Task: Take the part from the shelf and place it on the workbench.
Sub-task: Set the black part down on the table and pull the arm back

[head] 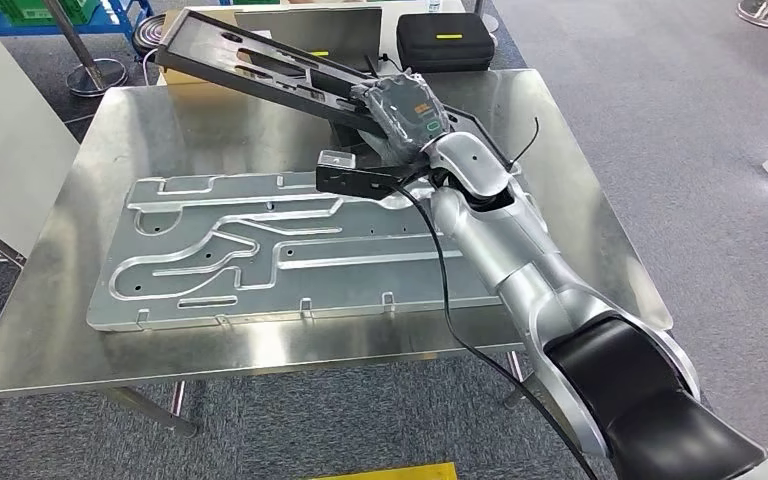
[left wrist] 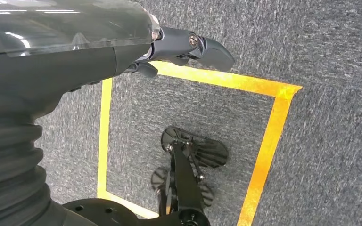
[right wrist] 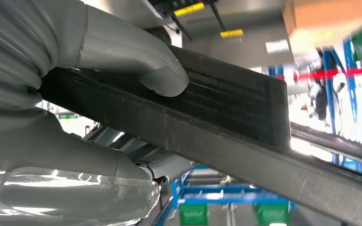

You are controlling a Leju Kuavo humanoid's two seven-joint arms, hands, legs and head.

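The right hand (head: 408, 110) grips the near edge of a flat black part (head: 260, 55), its thumb (right wrist: 155, 70) pressed on the part's face; the fingers underneath are hidden by the part. The part is long, with slots cut through it, and hangs tilted above the far side of the steel workbench (head: 580, 200), its far end in full view. A silver plate (head: 280, 255) with milled grooves lies flat on the workbench below. The left hand (left wrist: 188, 49) hangs over grey carpet (left wrist: 334, 155), fingers loose, holding nothing.
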